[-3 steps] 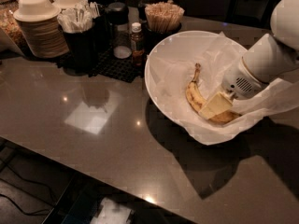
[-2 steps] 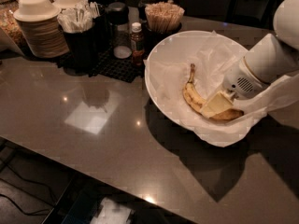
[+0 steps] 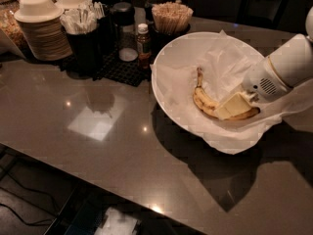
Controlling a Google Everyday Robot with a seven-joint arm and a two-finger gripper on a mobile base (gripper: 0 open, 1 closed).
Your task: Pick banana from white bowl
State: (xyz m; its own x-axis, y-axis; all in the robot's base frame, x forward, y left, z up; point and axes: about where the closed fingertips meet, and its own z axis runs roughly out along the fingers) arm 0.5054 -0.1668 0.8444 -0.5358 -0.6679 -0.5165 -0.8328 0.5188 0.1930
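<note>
Gripper low inside the white bowl, at its right-hand half, pale tip pressed onto the banana. The jaws are shut, but cannot tell whether they have hold of the fruit; the tip covers the contact.

Banana lies on the crinkled paper lining on the bowl floor. Its middle sits directly under the jaws. The speckled body curves out to the left of them, with the brown stem pointing up and away, above-left of the jaws. A short end shows past the jaws on the right.

The white arm housing comes in from above-right of the jaws, over the bowl's far rim.

Against the view a second ago: very little change. Gripper still down on the same part of the banana, shifted only slightly toward its own arm. Banana still flat in the bowl, not lifted, its stem swung a touch leftward. Bowl in the same spot on the table.

Well left of the jaws, beyond the bowl: small brown bottle, cup of wooden sticks, stack of off-white bowls.
</note>
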